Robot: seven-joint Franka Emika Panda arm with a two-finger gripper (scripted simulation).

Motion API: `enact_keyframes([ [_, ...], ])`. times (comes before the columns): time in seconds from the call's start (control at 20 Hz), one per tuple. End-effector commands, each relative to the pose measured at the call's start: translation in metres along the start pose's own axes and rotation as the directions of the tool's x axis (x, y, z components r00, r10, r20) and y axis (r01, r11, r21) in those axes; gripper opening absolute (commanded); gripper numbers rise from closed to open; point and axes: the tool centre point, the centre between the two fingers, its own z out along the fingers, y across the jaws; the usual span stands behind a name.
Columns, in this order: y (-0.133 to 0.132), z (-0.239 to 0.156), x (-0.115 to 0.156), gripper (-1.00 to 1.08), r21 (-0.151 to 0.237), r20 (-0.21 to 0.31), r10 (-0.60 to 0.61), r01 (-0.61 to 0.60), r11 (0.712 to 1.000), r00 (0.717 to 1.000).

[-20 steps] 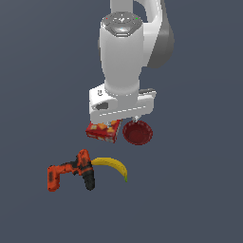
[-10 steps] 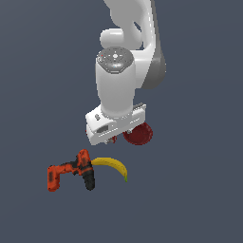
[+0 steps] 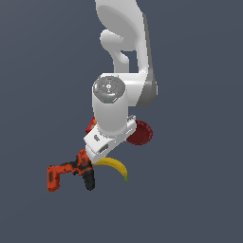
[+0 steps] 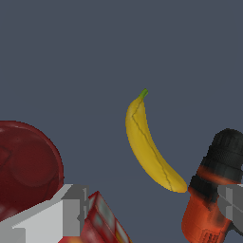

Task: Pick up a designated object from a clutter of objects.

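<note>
Item: banana, lying free w/ power drill at its 4 o'clock, bowl at 8; gripper spread, empty, above; step: approach; next: centre over mid-fruit, descend, clear of drill.

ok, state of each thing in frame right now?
banana: lying flat, ungrasped, one end beside the drill
power drill: on its side
bowl: upright, looks empty
cracker box: mostly hidden by the arm, pose unclear
end effector: open, fingers apart, holding nothing, above the clutter
</note>
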Motion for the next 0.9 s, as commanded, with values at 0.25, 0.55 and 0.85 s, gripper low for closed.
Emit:
enact_keyframes([
  [0.25, 0.017, 0.041, 0.003, 1.0, -0.004, -0.005, -0.182, 0.182, 0.983, 0.983],
  [0.55, 0.026, 0.067, 0.003, 1.0, -0.006, -0.009, -0.291, 0.291, 0.957, 0.957],
  [0.85, 0.031, 0.083, 0.003, 1.0, -0.008, -0.011, -0.354, 0.354, 0.935, 0.935],
])
